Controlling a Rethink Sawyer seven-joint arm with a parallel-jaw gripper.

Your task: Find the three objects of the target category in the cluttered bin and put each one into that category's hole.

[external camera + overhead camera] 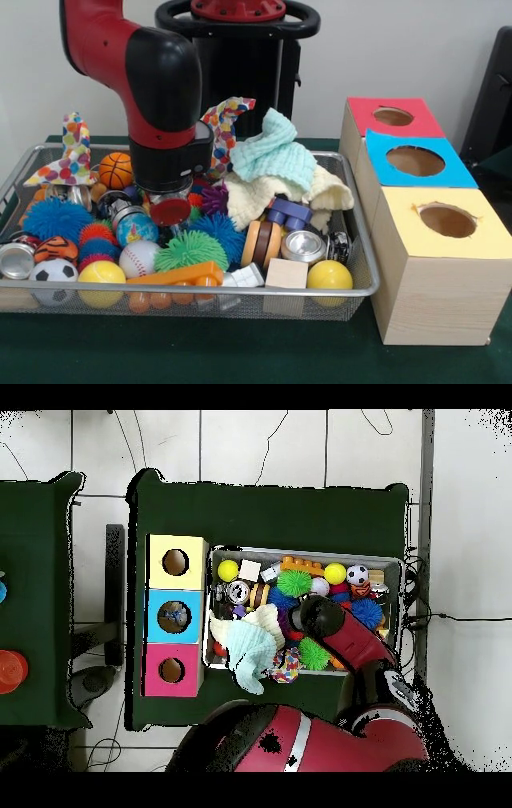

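Gripper (170, 210) down among toys in the wire bin (364, 264), can't tell its finger state; silver can (303, 246) near the wooden cube (286, 274), no readable labels.

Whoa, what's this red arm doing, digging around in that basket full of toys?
The end effector is down among the toys in the wire basket, near the globe ball. It's hunting for small metal cans, like the one at the front, to drop into one of the three holed boxes beside the basket. Whether it grips anything is hidden.
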